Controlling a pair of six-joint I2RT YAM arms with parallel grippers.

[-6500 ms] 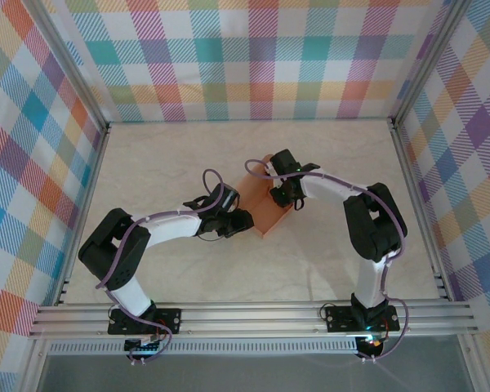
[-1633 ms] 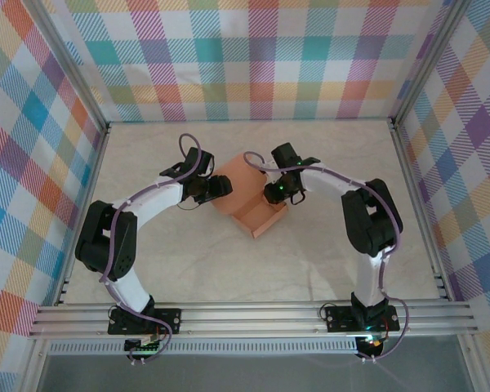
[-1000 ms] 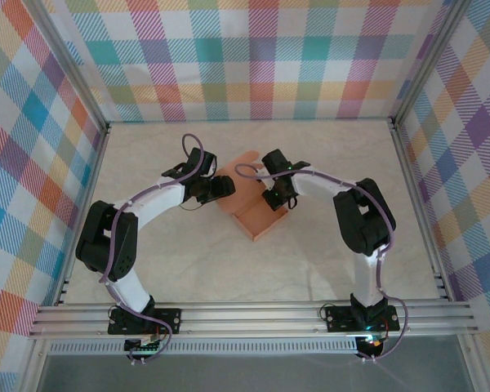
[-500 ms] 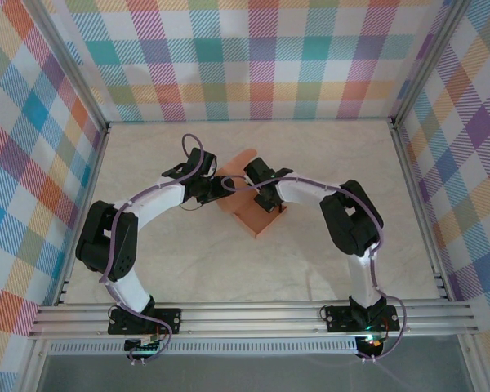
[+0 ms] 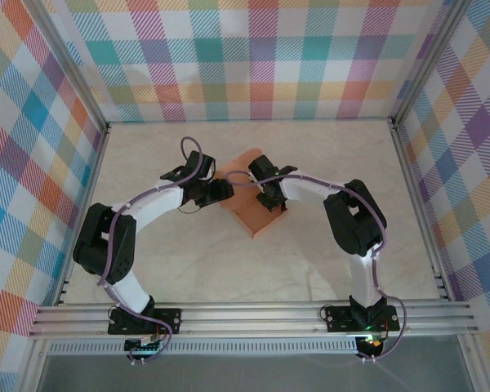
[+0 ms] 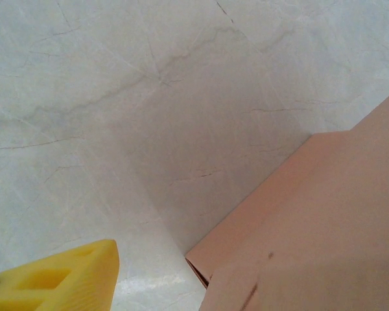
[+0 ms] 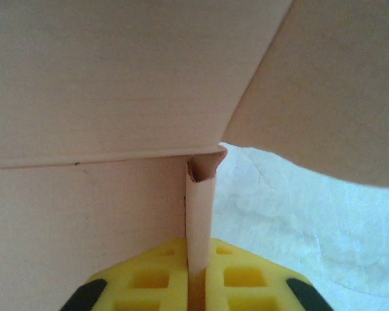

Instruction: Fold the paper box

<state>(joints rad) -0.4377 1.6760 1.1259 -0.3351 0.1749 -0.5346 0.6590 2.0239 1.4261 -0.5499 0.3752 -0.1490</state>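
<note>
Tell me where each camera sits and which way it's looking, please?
Top external: high up behind the arms, looking down at the table; both arms show, with the left hand and right hand at the paper box.
Left wrist: on the left arm, looking down at the table and a box corner; one yellow finger shows.
Right wrist: on the right arm, facing into the box; two yellow fingers pinch a thin cardboard wall.
Shared: all three views see the paper box.

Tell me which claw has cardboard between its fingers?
The right gripper: a wall of the paper box stands between its yellow fingers. The left gripper's visible finger sits apart from the box.
</note>
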